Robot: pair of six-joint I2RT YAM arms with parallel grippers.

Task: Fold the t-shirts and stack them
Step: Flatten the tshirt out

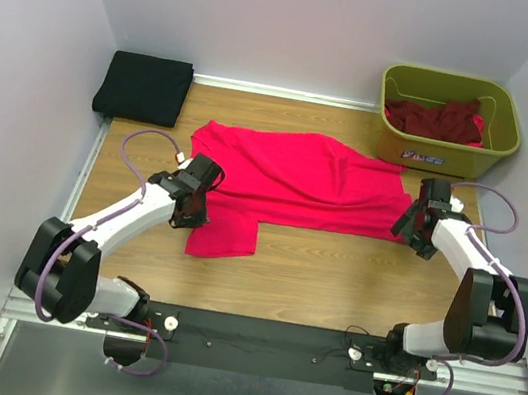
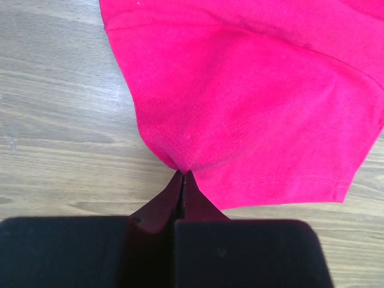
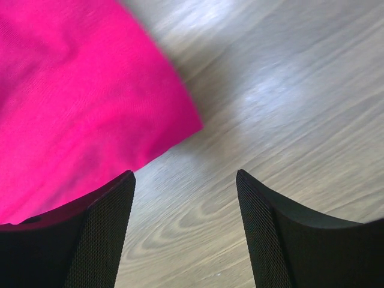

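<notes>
Lab test cell: plain white walls, wood tabletop, metal mounting rail.

Wooden table carries pink-red t-shirt, folded black t-shirt, olive tub.

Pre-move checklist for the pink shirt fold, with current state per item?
1. Left gripper shut on the edge of the pink t-shirt: ok.
2. Right gripper holding the shirt: not ok. It is open and holds nothing.
3. Shirt lying smooth: not ok. It is creased across the body.
4. Black t-shirt folded and apart from the pink one: ok.
5. Pink shirt clear of the green tub: cannot tell. Their edges are very close.
</notes>
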